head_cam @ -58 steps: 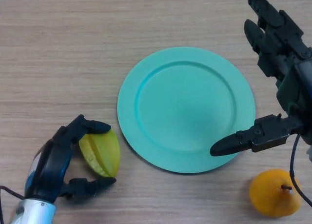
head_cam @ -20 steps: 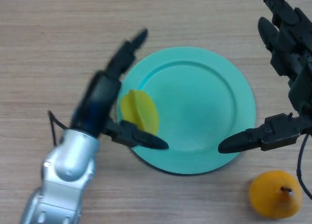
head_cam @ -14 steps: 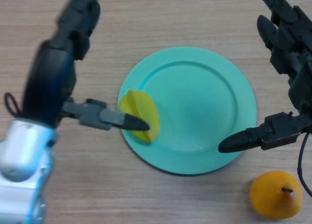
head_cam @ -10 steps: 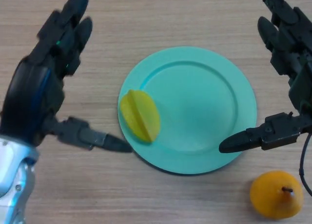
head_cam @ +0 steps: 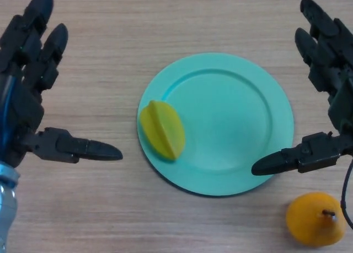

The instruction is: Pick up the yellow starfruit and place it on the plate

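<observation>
starfruit [head_cam: 162,129] on plate [head_cam: 237,120], apart from fingers [head_cam: 83,148]

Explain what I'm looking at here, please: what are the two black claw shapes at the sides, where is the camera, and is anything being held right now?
The camera sits on the robot's head and looks down at a wooden table. The black shapes are the robot's own hands. Its left hand comes in from the picture's left, its right hand from the picture's right. Both have their fingers spread open and hold nothing.

On the table lies a round teal plate. The yellow starfruit rests on the plate's left part, over its rim, with no hand touching it. An orange fruit with a small stem sits on the table near the bottom right, off the plate, below the right hand's thumb.
</observation>
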{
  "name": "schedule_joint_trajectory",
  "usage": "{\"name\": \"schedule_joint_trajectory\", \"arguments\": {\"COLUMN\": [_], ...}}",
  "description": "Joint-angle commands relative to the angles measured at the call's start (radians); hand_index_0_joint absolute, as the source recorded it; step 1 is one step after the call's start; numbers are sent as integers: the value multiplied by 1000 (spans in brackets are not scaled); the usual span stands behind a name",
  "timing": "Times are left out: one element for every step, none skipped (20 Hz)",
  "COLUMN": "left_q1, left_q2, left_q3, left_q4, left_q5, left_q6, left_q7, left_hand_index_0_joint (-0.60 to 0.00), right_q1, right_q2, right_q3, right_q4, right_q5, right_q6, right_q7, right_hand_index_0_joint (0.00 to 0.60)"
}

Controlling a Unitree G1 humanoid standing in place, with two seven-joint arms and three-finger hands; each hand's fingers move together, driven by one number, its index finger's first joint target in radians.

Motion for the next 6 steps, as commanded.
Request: {"name": "schedule_joint_trajectory", "arguments": {"left_q1": [-37,-36,-36,-36,-29,-29], "left_q2": [43,40,39,40,38,39], "left_q3": [34,29,26,24,27,33], "left_q4": [-45,-40,-34,-32,-23,-23], "left_q5": [16,26,31,37,57,59], "left_q6": [-99,-111,-113,-114,-149,-154], "left_q7": [19,17,9,4,-11,-15], "left_hand_index_0_joint": [0,0,0,0,0,0], "right_q1": [-34,-35,-42,-45,-45,-44], "right_q2": [-15,-15,-17,-19,-19,-19], "right_q3": [-33,-33,-36,-35,-35,-34], "right_q4": [-35,-35,-38,-35,-37,-39], "right_q5": [51,56,62,61,60,59], "right_q6": [-128,-118,-102,-96,-90,-89], "right_q7": [-25,-23,-23,-21,-19,-19], "right_hand_index_0_joint": [0,0,0,0,0,0]}}
